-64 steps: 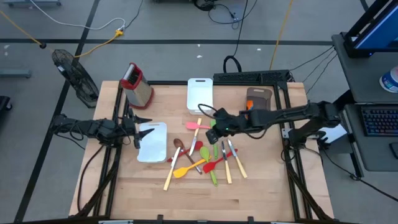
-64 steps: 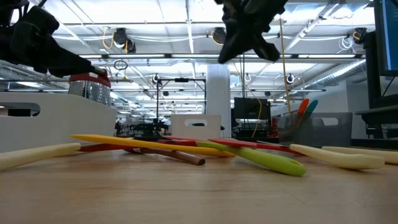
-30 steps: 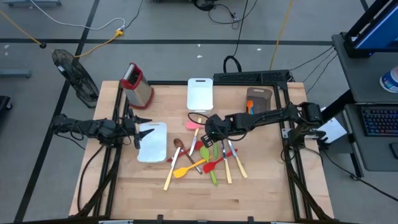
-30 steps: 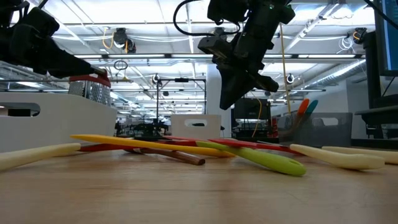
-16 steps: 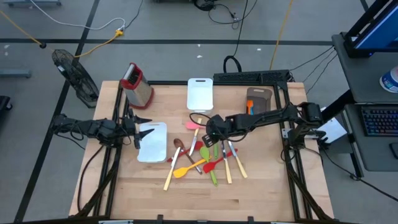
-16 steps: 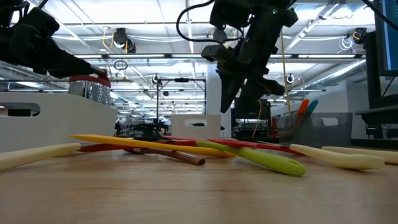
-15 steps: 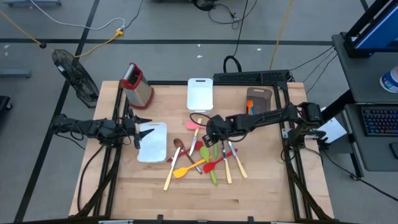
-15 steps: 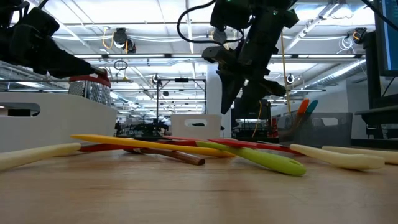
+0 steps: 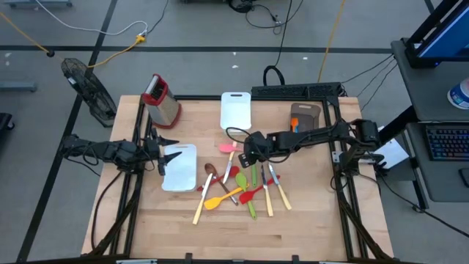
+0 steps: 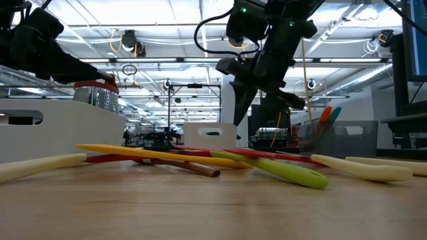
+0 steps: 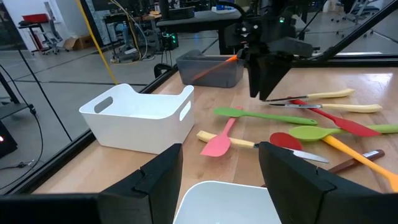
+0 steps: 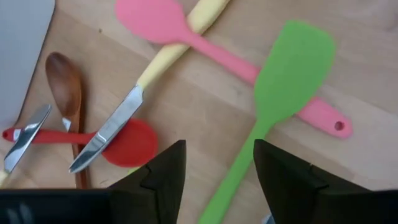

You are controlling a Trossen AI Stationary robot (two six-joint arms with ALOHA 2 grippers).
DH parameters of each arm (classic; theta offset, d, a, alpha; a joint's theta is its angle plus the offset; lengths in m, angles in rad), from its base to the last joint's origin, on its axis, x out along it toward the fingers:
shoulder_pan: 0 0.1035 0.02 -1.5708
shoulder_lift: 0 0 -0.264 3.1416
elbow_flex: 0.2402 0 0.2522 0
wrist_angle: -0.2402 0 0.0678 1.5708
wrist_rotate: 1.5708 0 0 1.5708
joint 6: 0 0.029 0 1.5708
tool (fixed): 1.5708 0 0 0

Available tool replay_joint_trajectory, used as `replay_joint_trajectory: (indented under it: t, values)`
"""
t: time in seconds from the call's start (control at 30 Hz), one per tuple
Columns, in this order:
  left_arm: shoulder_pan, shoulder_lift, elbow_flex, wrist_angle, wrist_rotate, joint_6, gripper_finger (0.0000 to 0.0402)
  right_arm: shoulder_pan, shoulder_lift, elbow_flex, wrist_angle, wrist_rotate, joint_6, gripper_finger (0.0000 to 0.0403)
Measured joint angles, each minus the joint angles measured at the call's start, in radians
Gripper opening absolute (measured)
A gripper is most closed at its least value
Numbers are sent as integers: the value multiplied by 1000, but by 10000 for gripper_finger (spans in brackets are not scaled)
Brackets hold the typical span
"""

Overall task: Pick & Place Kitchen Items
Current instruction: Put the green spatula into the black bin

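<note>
The kitchen items lie in a loose pile (image 9: 242, 187) on the wooden table. Among them are a green spatula (image 12: 289, 78), a pink spatula (image 12: 186, 31), a red spoon (image 12: 127, 143), a brown wooden spoon (image 12: 65, 87) and a knife with a pale handle (image 12: 121, 121). My right gripper (image 9: 245, 157) hangs open just above the pile's far part, touching nothing; its fingers (image 12: 165, 174) point down at the green and red pieces. My left gripper (image 9: 164, 158) stands open over a white tray (image 9: 182, 172) at the left, with nothing between its fingers.
A steel grater with a red top (image 9: 162, 99) stands at the far left. A white bin (image 9: 235, 111) sits at the far middle. A dark tray (image 9: 305, 115) at the far right holds an orange utensil (image 9: 294, 125). Bare wood lies along the near edge.
My right gripper has opened its fingers while staying over the pile's far part. The utensils lie as they did, and my left arm has kept still.
</note>
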Motion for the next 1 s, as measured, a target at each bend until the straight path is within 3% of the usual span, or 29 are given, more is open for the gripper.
replay_joint_trajectory:
  t: [0.43,0.77,1.0]
  values:
    - [0,0,0,0,0,0,218,-15,0,-5,5,-47,0,193]
    - [0,0,0,0,0,0,218,-21,0,-107,126,-54,62,221]
    - [0,0,0,0,0,0,218,-20,0,-120,174,-55,63,216]
